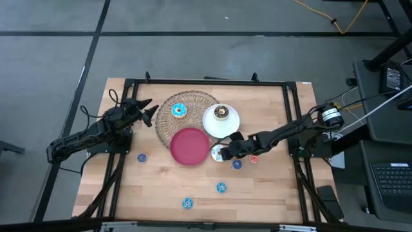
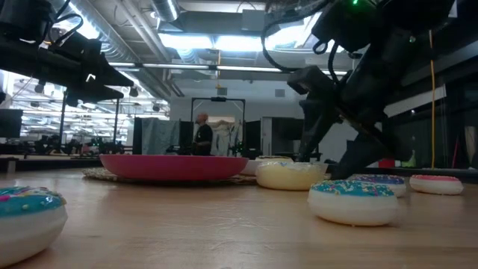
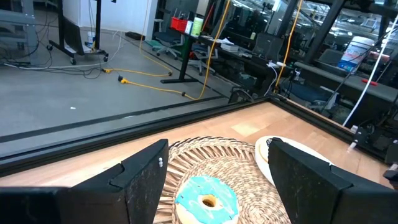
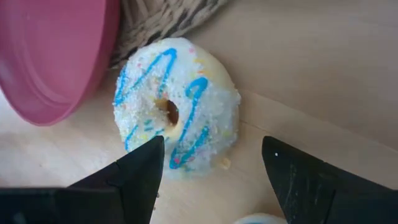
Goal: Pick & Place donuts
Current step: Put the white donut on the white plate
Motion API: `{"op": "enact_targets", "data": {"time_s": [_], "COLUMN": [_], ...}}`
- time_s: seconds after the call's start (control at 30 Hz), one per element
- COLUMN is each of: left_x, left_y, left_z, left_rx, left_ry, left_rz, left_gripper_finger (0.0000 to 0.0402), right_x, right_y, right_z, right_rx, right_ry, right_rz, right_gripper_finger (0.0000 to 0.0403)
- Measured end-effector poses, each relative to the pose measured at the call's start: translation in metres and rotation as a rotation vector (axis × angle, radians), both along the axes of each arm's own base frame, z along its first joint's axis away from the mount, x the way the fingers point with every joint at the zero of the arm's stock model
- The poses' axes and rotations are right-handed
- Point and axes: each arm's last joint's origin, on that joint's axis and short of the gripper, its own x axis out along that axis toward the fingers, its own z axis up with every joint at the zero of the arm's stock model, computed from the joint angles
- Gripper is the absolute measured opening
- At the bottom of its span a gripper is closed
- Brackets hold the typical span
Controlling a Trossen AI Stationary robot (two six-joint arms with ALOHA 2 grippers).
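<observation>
My right gripper is open and hovers low over the white-sprinkled donut. That donut lies flat on the table beside the red plate, with one finger on each side of its near edge. My left gripper is open at the left rim of the wicker mat, facing the cyan donut lying on it. A chocolate-brown donut sits on the white plate. Small donuts lie on the wood: blue, navy, red, blue, cyan.
The red plate overlaps the wicker mat's near edge, and the white plate rests on the mat's right side. A black frame runs around the table top. In the low view, donuts lie close to the near edge.
</observation>
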Motion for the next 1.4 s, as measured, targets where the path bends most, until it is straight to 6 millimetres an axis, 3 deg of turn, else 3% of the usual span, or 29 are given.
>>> {"op": "enact_targets", "data": {"time_s": [0.23,0.8,1.0,1.4], "left_x": [0.0,0.0,0.0,0.0], "left_y": [0.0,0.0,0.0,0.0], "left_z": [0.0,0.0,0.0,0.0], "left_rx": [0.0,0.0,0.0,0.0], "left_ry": [0.0,0.0,0.001,0.0], "left_rz": [0.0,0.0,0.0,0.001], "left_gripper_finger": [0.0267,0.0267,0.0267,0.0267], "right_x": [0.002,0.002,0.008,0.014], "right_y": [0.0,0.0,0.002,0.002], "right_z": [-0.001,0.0,0.008,0.048], "right_rx": [0.0,-0.015,-0.015,-0.068], "right_ry": [-0.013,-0.013,-0.033,-0.055], "right_rz": [0.003,0.021,0.027,0.075], "right_gripper_finger": [0.0243,0.0017,0.0027,0.0019]}}
